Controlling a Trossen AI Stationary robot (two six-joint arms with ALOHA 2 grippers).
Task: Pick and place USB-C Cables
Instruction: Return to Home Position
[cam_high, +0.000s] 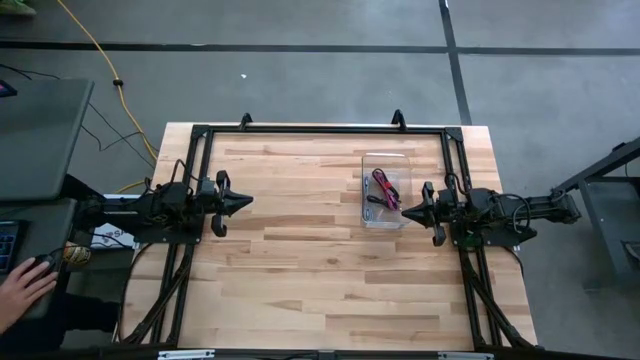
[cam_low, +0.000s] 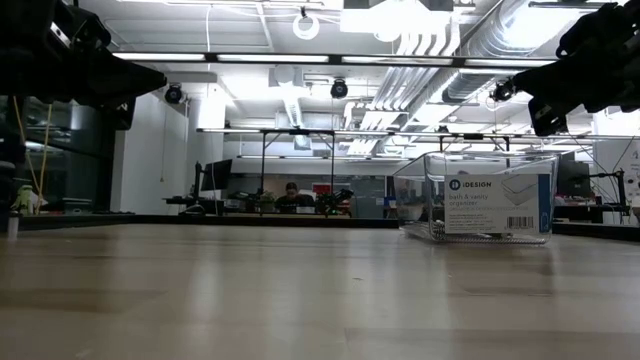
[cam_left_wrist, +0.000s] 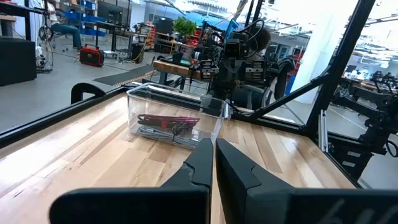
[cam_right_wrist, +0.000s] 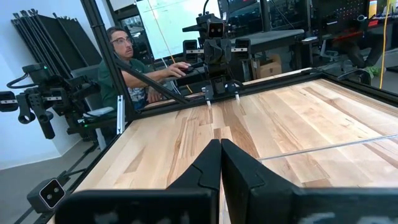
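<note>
Bench (cam_high: 300, 270): pale wood planks, ringed by a black metal frame (cam_high: 320, 129).
Box (cam_high: 390, 162): clear plastic, on the right half of the bench, with a white printed label facing the low camera.
Cables (cam_high: 383, 190): all lying inside the box on its floor. A pink-red one lies on top, with dark and grey ones under it.
Left hand (cam_high: 245, 201): raised off the bench at its left side, pointing across toward the box and well apart from it. The two fingers are pressed together with nothing between them.
Right hand (cam_high: 405, 211): raised at the right side, its tip over the box's right edge in the overhead view and above the box in the low view. The fingers are closed together and hold nothing.
Floor (cam_high: 540, 80): grey, crossed by dark tape lines. A yellow cord (cam_high: 100, 60) runs over it past the bench's far left corner.
Person (cam_right_wrist: 134, 65): seated beyond the left arm at a desk, one hand (cam_high: 25, 285) resting there.
Room: open workshop with bright strip lights and pipes on the ceiling (cam_low: 400, 40), and desks and plants far back.
</note>
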